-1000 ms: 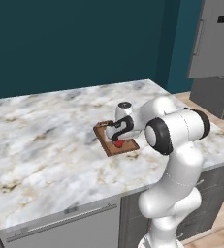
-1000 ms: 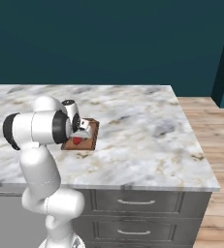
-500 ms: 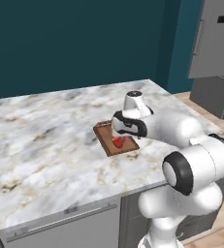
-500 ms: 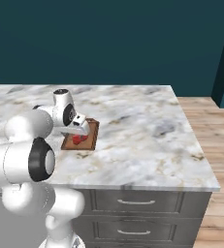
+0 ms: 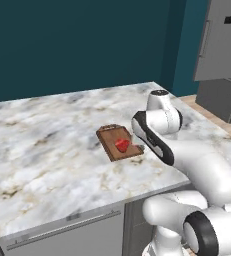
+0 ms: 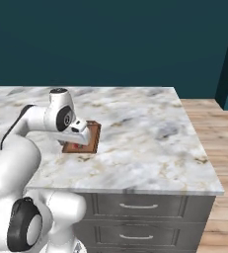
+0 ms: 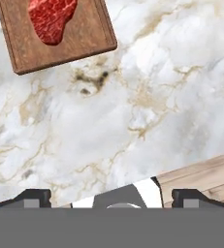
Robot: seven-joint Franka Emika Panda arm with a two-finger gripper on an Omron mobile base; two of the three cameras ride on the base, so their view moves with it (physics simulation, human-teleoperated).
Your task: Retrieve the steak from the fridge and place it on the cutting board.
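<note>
Since the steak (image 7: 51, 18) already lies on the cutting board (image 7: 87, 36), at the upper left of the hand view, the job looks all but finished, and the step in hand appears to be pulling the arm clear. The gripper (image 7: 111, 196) has its jaws spread wide with nothing between them; its two dark tips sit at the bottom corners of the hand view, well apart from the board, over bare marble counter (image 7: 171, 82).

To do this step well, I would carry the hand up and away from the board rather than across it, so neither the fingers nor the wrist brush the meat or nudge the board along the smooth stone. The board sits loose on the counter and would probably slide if clipped.

In the hand view the steak's long axis runs from the upper right down to the lower left, its narrower end pointing down-left toward the board's near edge. In the left base view the steak (image 5: 122, 145) lies near the middle of the cutting board (image 5: 109, 137), at frame centre. In the right base view the board (image 6: 94, 133) is partly hidden behind the wrist.
</note>
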